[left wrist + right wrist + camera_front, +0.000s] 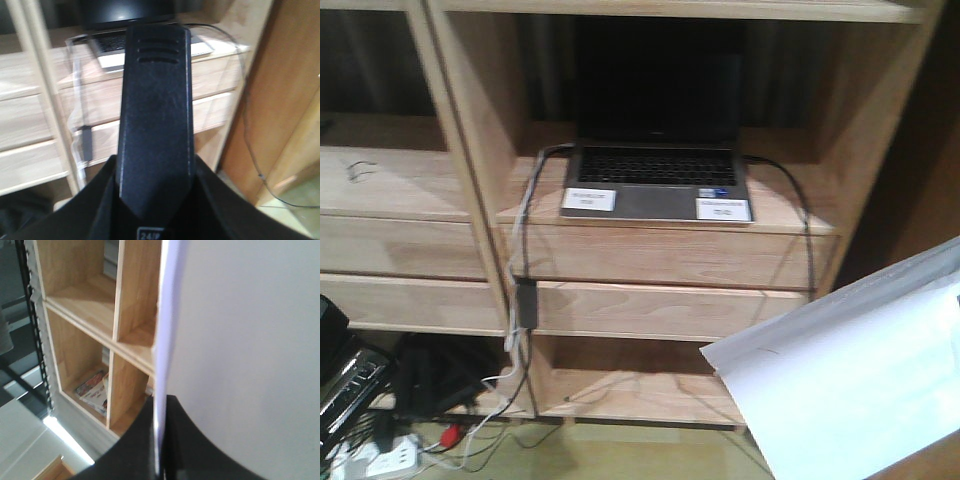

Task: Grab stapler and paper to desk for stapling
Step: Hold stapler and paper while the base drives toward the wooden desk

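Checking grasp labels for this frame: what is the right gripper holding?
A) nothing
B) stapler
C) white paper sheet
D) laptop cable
C: in the right wrist view the paper runs edge-on down between the fingers of the right gripper. The stapler is in the left gripper.

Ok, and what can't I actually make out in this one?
Front view: the paper is cut off by the right and bottom edges.
Right wrist view: the paper blocks the frame's right half.
Left wrist view: the rear end of the stapler is buried in the left gripper.
Front view: the laptop labels are too blurred to read.
No view shows the desk.
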Motion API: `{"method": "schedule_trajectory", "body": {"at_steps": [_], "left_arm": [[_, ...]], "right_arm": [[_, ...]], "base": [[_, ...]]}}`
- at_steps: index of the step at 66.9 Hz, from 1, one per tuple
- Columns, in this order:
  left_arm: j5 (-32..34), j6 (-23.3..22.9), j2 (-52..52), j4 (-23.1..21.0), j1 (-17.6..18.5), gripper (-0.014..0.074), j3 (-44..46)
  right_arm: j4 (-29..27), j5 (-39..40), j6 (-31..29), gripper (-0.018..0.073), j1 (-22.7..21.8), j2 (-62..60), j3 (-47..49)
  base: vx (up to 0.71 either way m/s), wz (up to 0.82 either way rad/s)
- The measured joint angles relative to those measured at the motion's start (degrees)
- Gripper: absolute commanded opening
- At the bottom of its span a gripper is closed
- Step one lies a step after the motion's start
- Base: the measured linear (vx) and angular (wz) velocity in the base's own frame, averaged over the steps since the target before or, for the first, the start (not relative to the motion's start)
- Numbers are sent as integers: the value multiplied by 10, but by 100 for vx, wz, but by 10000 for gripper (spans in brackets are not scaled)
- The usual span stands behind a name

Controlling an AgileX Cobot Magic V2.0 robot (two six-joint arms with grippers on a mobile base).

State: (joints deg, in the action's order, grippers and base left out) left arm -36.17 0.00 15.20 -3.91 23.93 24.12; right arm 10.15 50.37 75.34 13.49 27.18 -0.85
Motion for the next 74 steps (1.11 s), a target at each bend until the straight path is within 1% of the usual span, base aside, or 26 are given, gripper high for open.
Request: {"method": "schedule_trajectory", "body": {"at_steps": [18,50,74], "left_arm": [[0,0,0,0,0,-7,0],[0,0,0,0,0,-7,0],[-1,0,0,0,0,-7,0]], "right_arm": [[0,0,0,-5,0,0,0],[0,0,0,-5,0,0,0],[0,0,0,-5,0,0,0]], "base": [[0,44],[4,68],[10,53]]}}
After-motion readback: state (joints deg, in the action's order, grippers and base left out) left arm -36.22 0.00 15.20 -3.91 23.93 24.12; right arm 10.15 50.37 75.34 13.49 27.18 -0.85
